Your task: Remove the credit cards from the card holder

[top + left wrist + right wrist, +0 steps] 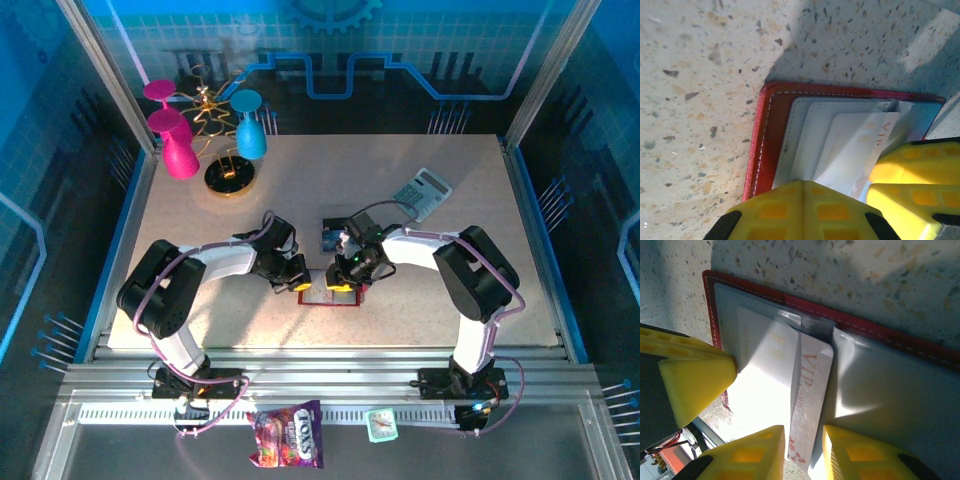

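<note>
Yellow fingers (860, 455) of the right gripper (802, 432) are open around the near end of a pinkish-white plastic card (810, 375) lettered VIP. Its far end is tucked into a grey pocket of the red folding card holder (865, 327), over a second pale card. Just beside it the left gripper (801, 189), jaws together, rests its tips on the holder's grey lining. The holder lies open and flat on the speckled table (700, 75), between the two arms. Farther back a small dark blue card (333, 236) lies on the table, and beyond it, to the right, a grey calculator (422, 192).
</note>
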You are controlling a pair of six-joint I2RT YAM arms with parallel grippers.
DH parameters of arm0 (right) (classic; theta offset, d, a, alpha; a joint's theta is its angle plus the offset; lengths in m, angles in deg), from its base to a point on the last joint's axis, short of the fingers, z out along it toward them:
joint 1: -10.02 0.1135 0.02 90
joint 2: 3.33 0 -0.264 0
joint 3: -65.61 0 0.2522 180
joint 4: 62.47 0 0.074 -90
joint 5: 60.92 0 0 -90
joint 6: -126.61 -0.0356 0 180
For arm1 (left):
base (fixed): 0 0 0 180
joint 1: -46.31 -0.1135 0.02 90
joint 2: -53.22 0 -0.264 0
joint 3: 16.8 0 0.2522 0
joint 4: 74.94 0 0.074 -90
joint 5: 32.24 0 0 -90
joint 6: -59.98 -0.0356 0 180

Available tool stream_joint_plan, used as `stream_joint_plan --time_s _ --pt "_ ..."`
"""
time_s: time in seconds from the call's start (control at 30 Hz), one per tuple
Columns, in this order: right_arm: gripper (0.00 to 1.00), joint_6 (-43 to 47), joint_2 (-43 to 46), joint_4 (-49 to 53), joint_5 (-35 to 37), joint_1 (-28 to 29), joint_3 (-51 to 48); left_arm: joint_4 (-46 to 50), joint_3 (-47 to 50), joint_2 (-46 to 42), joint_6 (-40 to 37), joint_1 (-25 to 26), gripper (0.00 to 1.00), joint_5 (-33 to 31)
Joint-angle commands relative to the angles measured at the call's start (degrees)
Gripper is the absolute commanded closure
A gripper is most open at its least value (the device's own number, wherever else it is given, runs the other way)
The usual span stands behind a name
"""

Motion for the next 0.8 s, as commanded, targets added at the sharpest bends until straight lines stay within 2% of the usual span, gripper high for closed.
stream_joint_plan --time_s 0.0,0.37,0.77 --pt "0.72 0.13 -1.26 -0.58 -0.66 -0.69 -1.12 2.15 0.32 1.08 -0.98 0.42 0.94 0.03" --pt "0.75 -4.17 -0.13 -9.37 -6.53 -2.54 -5.42 1.09 0.76 0.77 -0.47 0.56 0.94 0.44" --pt "0.79 -6.49 0.74 -14.27 -9.46 -3.66 -7.87 0.66 1.47 0.81 0.0 0.72 0.94 0.29"
